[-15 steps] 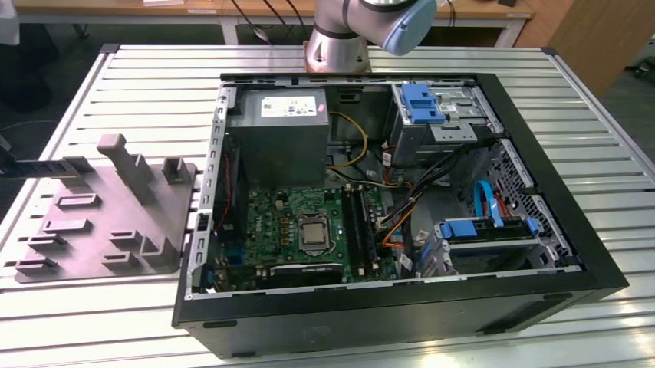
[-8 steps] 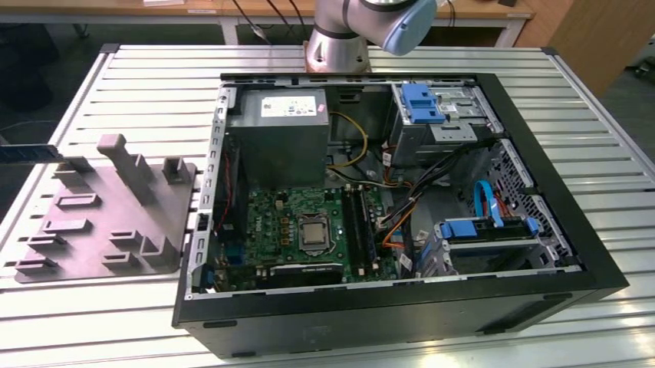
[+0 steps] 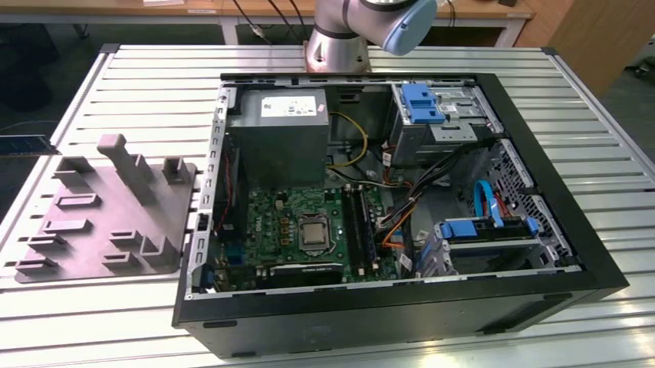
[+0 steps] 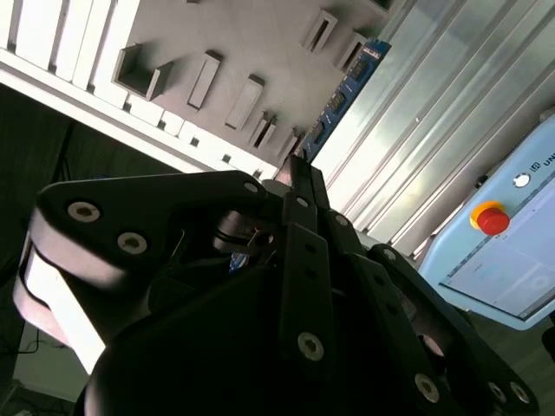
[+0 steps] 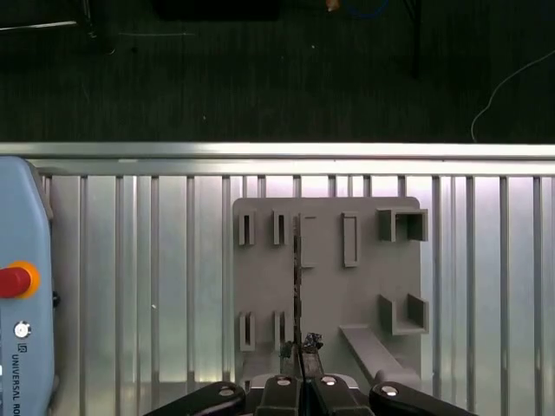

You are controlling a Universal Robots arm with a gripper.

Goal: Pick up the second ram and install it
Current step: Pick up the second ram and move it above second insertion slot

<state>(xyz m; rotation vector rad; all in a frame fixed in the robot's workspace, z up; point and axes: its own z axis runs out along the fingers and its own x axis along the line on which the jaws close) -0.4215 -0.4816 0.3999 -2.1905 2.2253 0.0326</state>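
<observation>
Gripper [image 5: 301, 348] pinched on one end of the second ram [image 5: 297, 277], blue stick held edge-on over the grey fixture tray [image 5: 325, 299]. Tray lies beside the open computer case [image 3: 409, 307]. Grip wants firmness and a straight board; my judgement, any tilt risks fouling a slot.

arm [image 3: 343, 42]: silver tube, pale-blue cap | tool [image 4: 295, 166]: black, silver screws
</observation>
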